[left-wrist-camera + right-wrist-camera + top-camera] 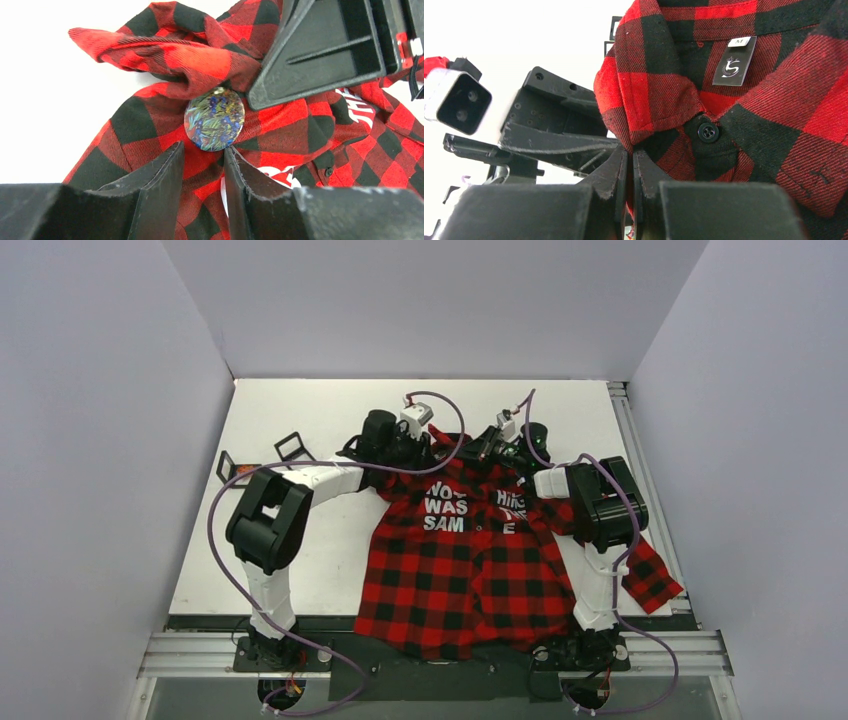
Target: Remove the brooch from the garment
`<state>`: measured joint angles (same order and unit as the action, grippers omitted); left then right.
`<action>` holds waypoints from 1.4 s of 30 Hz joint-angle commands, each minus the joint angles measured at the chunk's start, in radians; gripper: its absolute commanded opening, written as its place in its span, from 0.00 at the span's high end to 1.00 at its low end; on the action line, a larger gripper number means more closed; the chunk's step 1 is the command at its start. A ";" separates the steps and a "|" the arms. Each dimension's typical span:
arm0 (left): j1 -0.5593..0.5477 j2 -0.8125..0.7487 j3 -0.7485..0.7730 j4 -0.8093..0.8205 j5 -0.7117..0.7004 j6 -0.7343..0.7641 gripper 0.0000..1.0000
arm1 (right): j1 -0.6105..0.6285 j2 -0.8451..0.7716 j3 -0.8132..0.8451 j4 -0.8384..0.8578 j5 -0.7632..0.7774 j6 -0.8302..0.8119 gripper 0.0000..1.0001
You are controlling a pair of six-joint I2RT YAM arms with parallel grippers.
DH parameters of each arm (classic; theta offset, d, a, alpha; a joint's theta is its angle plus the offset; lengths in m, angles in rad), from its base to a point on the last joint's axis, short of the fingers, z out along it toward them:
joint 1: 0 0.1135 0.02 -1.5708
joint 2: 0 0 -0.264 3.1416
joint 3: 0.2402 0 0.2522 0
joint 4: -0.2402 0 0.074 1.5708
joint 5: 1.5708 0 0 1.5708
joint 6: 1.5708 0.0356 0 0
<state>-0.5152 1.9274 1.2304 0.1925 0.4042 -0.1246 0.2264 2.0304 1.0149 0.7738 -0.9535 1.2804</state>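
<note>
At the collar | brooch — round, pinned to garment just beyond left end effector, narrowly parted, empty | right end effector pinches collar edge | risk: left closes on cloth instead — pin drags fabric

Red-and-black buffalo check all over the garment, white block letters on the chest. The brooch is a glossy swirl of blue, green and yellow. Black neck label with white print, black button, plain white surface, pale purple cables.
</note>
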 commanded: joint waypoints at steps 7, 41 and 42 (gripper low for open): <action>0.042 -0.039 -0.009 0.125 0.042 -0.069 0.61 | 0.023 -0.024 0.007 -0.027 -0.016 -0.078 1.00; 0.026 0.008 0.080 0.022 0.028 -0.061 0.49 | 0.032 -0.021 0.000 0.096 -0.020 0.000 1.00; 0.026 0.008 0.081 0.014 0.023 -0.058 0.50 | 0.035 -0.023 0.000 0.096 -0.021 0.002 1.00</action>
<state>-0.4850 1.9213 1.2636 0.2203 0.4683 -0.1917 0.2451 2.0308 1.0149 0.7738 -0.9543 1.2701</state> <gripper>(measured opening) 0.519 0.009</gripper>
